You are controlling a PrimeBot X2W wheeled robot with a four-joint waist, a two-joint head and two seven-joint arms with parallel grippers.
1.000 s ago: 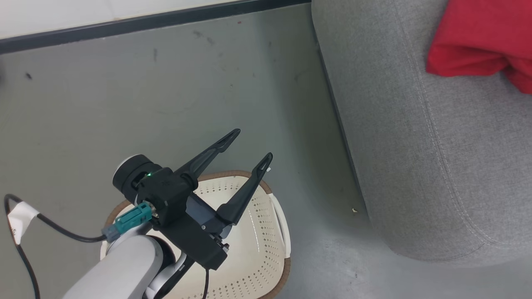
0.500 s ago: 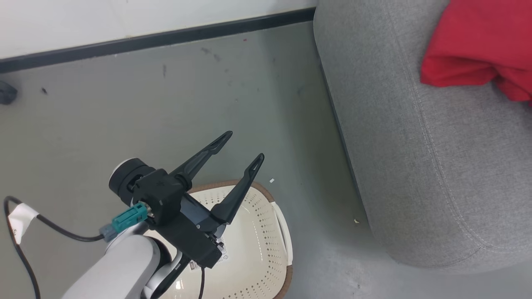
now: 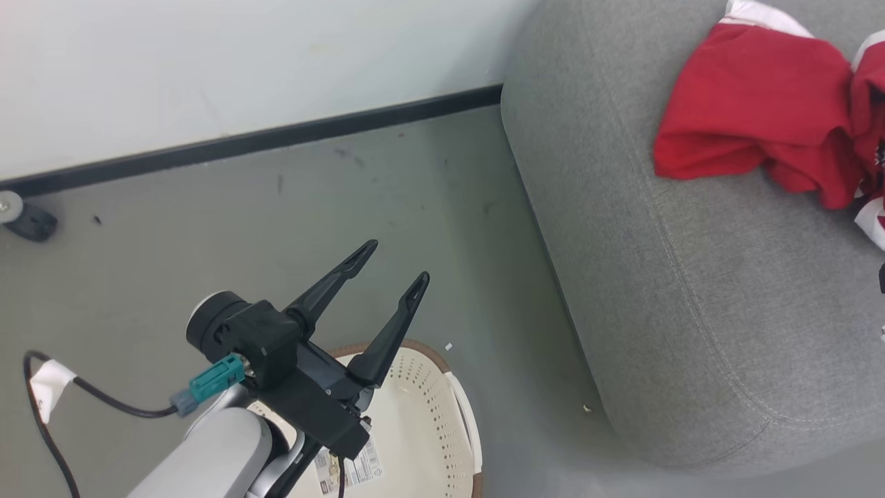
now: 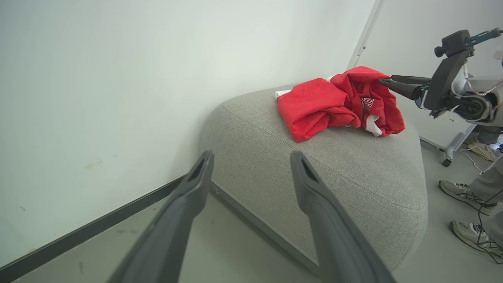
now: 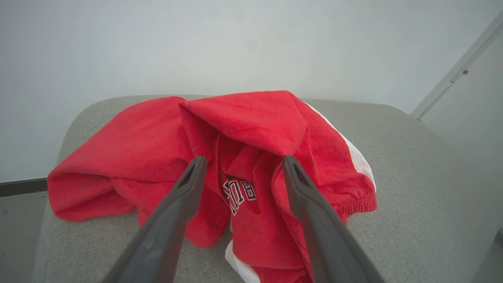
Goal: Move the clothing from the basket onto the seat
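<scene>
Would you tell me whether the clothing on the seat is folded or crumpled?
Crumpled: the clothing lies in loose, uneven bunches on the seat, its lettering partly hidden.

Head view: looked steeply down from above onto the floor [image 3: 207, 228], with the basket [image 3: 429, 408] close beneath and the seat [image 3: 691, 311] at its right.
Left wrist view: sat higher than the seat's top, facing the seat's side from some way off.
Right wrist view: hung close over the clothing [image 5: 137, 157], facing the wall [image 5: 235, 39].
Shared: all three took in the seat and clothing.

Red clothing [image 3: 747, 117] lies on the grey seat [image 3: 691, 290]; the basket [image 3: 429, 415] stands on the floor [image 3: 207, 228].
</scene>
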